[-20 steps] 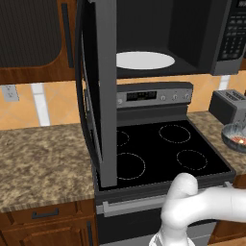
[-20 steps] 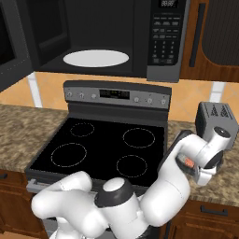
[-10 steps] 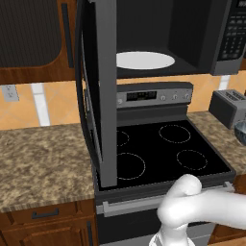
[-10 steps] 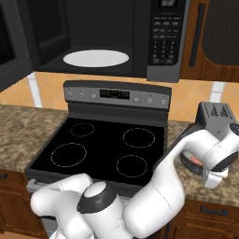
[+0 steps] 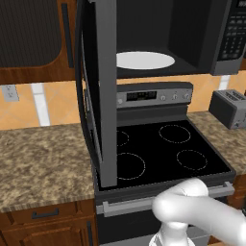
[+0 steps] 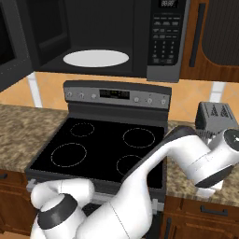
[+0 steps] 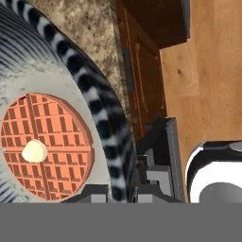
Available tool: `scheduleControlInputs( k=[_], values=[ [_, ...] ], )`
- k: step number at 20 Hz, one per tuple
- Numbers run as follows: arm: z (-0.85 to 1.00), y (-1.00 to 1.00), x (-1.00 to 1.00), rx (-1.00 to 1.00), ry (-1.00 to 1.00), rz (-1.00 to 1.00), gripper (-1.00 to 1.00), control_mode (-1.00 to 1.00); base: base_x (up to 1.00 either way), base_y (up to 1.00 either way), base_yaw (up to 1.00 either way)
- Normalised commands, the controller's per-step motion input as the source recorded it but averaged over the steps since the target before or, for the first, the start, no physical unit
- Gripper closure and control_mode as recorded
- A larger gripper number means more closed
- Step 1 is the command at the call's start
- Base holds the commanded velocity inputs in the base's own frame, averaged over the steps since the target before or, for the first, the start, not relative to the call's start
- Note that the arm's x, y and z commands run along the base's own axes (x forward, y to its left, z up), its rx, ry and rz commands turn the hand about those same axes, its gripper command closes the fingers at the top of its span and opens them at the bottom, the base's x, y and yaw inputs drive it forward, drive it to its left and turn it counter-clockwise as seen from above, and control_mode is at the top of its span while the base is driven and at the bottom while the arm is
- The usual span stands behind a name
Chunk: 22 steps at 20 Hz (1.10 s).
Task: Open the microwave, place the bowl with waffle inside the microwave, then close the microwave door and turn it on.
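Swung farther right, the claw [image 7: 124, 191] now pinches the bowl [image 7: 101, 118] rim, waffle [image 7: 46, 146] just inside.

Large black-and-grey microwave [image 6: 112, 39] sits above the stove with its cavity open and a white round turntable plate [image 6: 95, 58] lying flat inside. Wide dark glass microwave door [image 5: 98, 91] in a grey frame is swung fully out to the left, edge-on in the left base view. Small dark-and-white striped bowl [image 7: 101, 106] fills the hand view close up, holding a round reddish-brown gridded waffle [image 7: 47, 146] with a pale dab on top.
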Motion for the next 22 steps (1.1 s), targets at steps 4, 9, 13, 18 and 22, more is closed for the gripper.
scheduleControlInputs(
  k=[4,9,13,18,22],
  values=[
    [0.64,0.86,-0.16,-0.08,-0.12,0.00,1.00,-1.00,0.00,0.00,0.00],
    [0.62,0.80,-0.38,-0.03,-0.05,0.00,1.00,-1.00,0.00,0.00,0.00],
    [0.69,0.88,-0.38,-0.03,-0.01,0.00,1.00,-1.00,0.00,0.00,0.00],
    [0.63,0.72,-0.14,0.00,-0.03,0.03,1.00,-1.00,0.00,0.00,0.00],
    [0.37,0.63,-0.06,0.00,-0.10,0.07,1.00,-1.00,0.00,0.00,0.00]
  ],
)
